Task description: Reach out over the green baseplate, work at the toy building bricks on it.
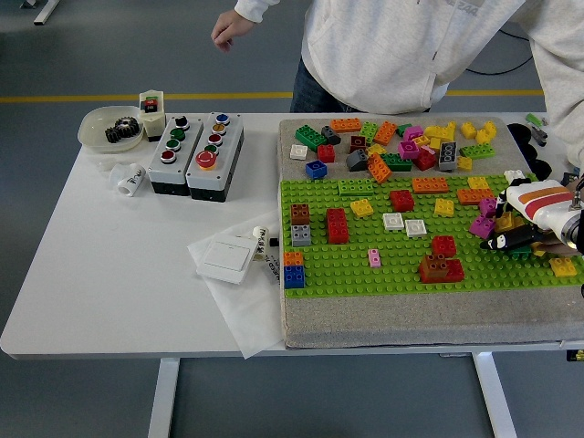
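Glossy plastic bricks [338,225] – studded baseplate [365,269] – on rough felt mat [383,324].

White table [82,274] with grey mat [411,315], button boxes [196,153], bowl [109,128], paper sheet [239,301].
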`<action>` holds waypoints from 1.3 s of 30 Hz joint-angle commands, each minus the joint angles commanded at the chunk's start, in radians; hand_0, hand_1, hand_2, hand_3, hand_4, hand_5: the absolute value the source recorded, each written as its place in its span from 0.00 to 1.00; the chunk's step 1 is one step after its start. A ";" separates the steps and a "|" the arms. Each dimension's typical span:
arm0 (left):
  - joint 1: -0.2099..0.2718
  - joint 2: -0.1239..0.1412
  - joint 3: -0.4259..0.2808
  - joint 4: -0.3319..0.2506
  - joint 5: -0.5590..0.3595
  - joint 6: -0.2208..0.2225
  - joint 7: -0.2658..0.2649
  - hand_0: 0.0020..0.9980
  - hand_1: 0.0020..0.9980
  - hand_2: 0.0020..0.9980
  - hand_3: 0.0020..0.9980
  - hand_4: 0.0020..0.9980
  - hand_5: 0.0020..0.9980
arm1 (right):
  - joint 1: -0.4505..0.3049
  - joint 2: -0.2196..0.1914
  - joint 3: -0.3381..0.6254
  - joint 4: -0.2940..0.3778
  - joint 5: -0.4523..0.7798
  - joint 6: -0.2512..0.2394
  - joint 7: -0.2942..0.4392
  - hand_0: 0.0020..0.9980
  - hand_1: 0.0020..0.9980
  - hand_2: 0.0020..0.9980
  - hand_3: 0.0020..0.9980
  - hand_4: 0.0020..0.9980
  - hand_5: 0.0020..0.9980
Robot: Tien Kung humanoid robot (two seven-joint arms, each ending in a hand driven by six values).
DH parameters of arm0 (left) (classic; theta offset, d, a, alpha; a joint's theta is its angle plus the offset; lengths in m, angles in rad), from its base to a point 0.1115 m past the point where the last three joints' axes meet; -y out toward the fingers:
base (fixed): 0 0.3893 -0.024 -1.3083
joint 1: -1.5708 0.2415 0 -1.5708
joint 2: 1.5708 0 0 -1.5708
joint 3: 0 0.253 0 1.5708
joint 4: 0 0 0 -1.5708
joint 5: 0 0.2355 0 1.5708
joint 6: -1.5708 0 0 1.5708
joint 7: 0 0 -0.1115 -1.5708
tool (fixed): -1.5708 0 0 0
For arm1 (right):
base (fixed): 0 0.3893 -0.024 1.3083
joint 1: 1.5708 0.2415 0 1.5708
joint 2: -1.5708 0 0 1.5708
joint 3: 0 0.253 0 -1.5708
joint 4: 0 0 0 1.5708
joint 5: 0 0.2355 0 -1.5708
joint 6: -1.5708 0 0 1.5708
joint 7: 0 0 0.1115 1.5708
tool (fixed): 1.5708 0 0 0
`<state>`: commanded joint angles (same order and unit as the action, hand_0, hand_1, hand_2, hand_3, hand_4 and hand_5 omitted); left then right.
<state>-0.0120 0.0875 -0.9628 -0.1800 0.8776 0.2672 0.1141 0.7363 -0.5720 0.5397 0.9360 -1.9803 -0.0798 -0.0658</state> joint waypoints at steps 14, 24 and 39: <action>0.004 0.000 -0.009 0.000 0.016 -0.001 0.003 0.76 0.79 0.84 0.75 0.79 0.69 | -0.003 0.017 0.005 -0.023 0.016 -0.019 -0.005 0.33 0.48 0.57 0.56 1.00 0.61; 0.000 0.002 -0.002 0.000 0.013 -0.003 0.002 0.76 0.79 0.84 0.75 0.79 0.69 | 0.002 0.034 0.010 -0.040 0.033 -0.028 -0.007 0.32 0.47 0.57 0.55 0.99 0.62; -0.004 0.002 0.001 0.000 0.011 -0.003 0.002 0.76 0.79 0.84 0.75 0.79 0.69 | 0.014 0.060 -0.011 -0.063 0.026 -0.039 -0.005 0.31 0.46 0.56 0.54 0.95 0.64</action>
<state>-0.0160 0.0894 -0.9620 -0.1800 0.8885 0.2645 0.1165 0.7501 -0.5116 0.5290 0.8733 -1.9544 -0.1184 -0.0709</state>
